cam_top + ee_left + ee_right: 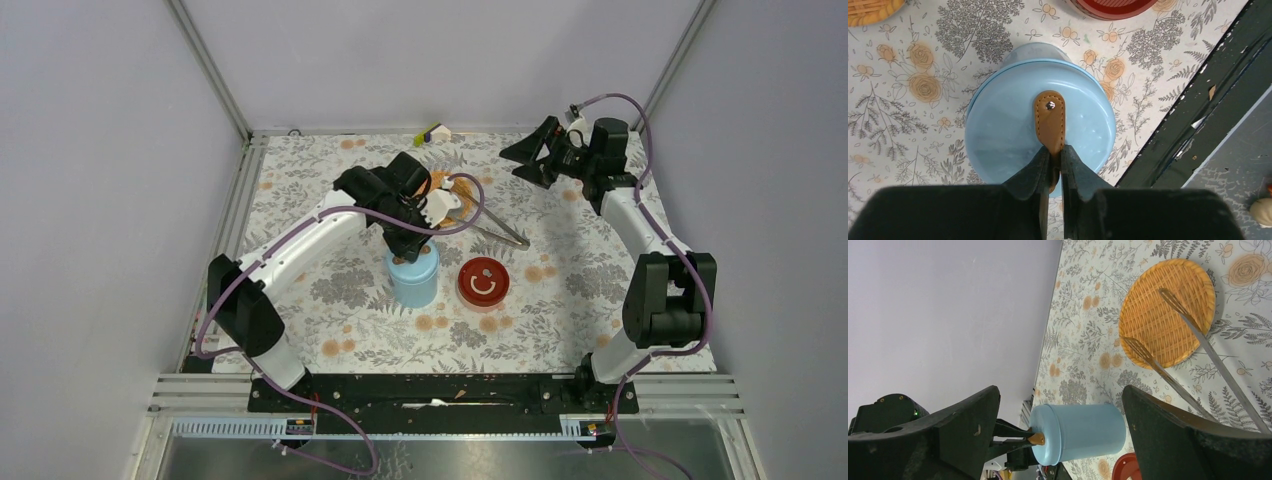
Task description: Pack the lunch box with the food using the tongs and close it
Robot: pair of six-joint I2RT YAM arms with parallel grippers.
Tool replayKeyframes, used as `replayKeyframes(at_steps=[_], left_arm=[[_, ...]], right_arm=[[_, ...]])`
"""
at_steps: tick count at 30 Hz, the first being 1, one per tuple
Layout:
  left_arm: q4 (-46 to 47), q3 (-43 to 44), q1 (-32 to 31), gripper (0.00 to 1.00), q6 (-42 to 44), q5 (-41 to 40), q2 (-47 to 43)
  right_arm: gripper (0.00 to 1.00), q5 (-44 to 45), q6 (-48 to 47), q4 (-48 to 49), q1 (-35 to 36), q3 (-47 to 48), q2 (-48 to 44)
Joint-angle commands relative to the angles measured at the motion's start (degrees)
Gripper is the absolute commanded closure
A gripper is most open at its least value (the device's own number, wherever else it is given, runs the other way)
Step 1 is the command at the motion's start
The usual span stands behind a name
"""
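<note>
The light blue lunch box (413,280) stands mid-table with its round lid (1013,125) on top. My left gripper (1055,150) reaches down from above and is shut on the lid's brown leather tab (1049,115). The right wrist view shows the same tub (1083,432), with the left gripper's fingers (1008,432) pinching the tab (1037,439). The silver tongs (1198,340) lie with their tips across the orange woven plate (1168,310). My right gripper (1060,395) hangs open and empty at the back right (530,155). The food is hidden.
A red round bowl (483,282) lies just right of the lunch box. A small yellow-green and white item (432,133) sits at the table's far edge. The black base rail (1198,110) runs along the near edge, with a small beige rounded thing (1260,210) beyond it.
</note>
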Motion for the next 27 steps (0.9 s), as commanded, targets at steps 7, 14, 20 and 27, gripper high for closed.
replayKeyframes(at_steps=[7,14,20,27], left_arm=[[-1.76,-4.28,-0.51,0.88,-1.37,6.16,8.35],[-0.67,-7.21,-0.23,0.87,-0.73,6.72,10.00],[-2.05,-4.04,-0.36,0.70,-0.88,5.27,8.98],[-3.40,1.99,-0.40,0.62,-2.72,3.03,7.61]], right_arm=[[0.00,-0.27,0.29,-0.23,0.39,-0.86,-3.27],[0.00,-0.53,0.40,-0.23,0.37,-0.93,-3.24],[0.00,-0.80,-0.13,-0.23,0.38,-1.04,-3.60],[0.00,-1.15,-0.13,-0.11,0.49,-0.85,-3.19]])
